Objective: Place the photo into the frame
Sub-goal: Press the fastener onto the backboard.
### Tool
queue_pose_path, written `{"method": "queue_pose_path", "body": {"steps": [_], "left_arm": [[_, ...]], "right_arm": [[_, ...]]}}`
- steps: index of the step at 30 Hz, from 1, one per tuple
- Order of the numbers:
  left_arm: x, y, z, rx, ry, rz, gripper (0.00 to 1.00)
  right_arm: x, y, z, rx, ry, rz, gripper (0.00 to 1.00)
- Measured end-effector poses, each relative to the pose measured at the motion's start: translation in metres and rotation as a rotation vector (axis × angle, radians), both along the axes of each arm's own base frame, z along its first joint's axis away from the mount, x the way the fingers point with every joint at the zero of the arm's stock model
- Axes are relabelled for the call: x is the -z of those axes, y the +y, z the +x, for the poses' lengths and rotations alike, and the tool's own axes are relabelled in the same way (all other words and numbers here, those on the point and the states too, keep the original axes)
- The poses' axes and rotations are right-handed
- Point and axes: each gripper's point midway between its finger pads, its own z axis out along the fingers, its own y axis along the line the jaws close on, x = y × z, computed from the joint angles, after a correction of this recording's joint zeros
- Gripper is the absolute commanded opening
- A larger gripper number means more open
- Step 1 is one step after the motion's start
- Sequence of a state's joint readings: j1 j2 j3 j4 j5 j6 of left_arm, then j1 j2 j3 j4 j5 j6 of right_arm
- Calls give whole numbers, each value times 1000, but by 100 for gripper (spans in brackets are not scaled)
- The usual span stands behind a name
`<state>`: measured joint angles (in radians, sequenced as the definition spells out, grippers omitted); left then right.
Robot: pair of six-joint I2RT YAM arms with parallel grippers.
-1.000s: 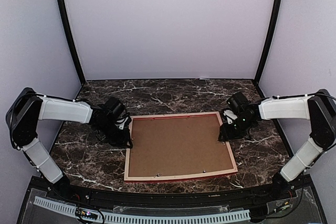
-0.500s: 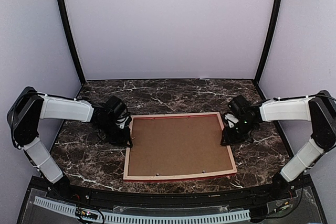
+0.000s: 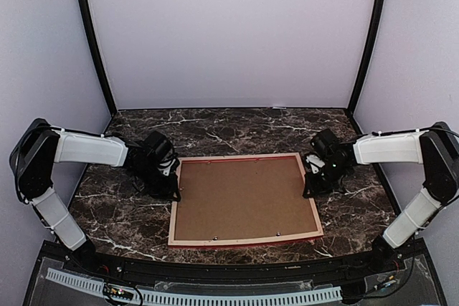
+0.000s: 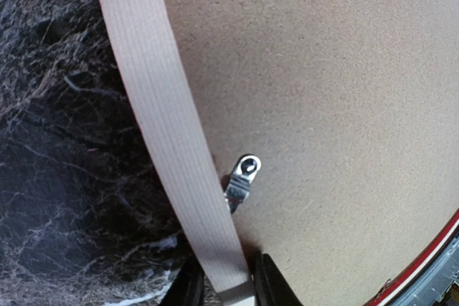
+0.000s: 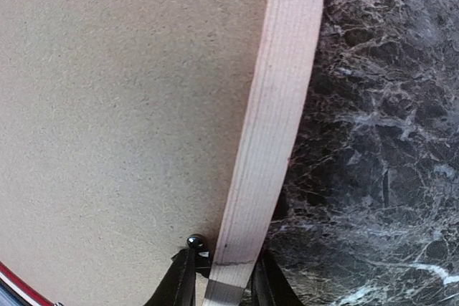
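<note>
The frame (image 3: pixel 244 238) lies face down on the marble table, its pale wood back up and a red edge showing. A plain brown backing board (image 3: pixel 244 198) fills it. The photo is hidden. My left gripper (image 3: pixel 172 190) stands at the frame's left rail (image 4: pixel 154 105), one finger on each side of the wood, shut on it (image 4: pixel 221 288). At the right rail (image 5: pixel 276 105) my right gripper (image 3: pixel 307 188) straddles the wood the same way, shut on it (image 5: pixel 222 284).
A small metal turn tab (image 4: pixel 242 177) sits on the backing board beside the left rail. A dark round knob (image 5: pixel 195 241) lies just inside the right rail by my finger. The dark marble table (image 3: pixel 237 130) surrounds the frame, with purple walls behind.
My right gripper has narrowed its jaws onto the frame's right rail and shifted slightly. The left gripper and the frame have stayed where they were.
</note>
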<state>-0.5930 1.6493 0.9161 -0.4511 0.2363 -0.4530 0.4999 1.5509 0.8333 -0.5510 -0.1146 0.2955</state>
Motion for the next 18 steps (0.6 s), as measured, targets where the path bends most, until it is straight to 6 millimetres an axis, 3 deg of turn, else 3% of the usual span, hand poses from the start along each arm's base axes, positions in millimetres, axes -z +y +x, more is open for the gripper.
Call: {"method": "queue_pose_path", "body": {"steps": [13, 18], "left_arm": [[1, 2, 1, -3, -4, 10, 24], [1, 2, 1, -6, -3, 13, 24]], "right_arm": [[0, 1, 2, -14, 15, -7, 12], [-1, 3, 4, -34, 22, -11, 14]]}}
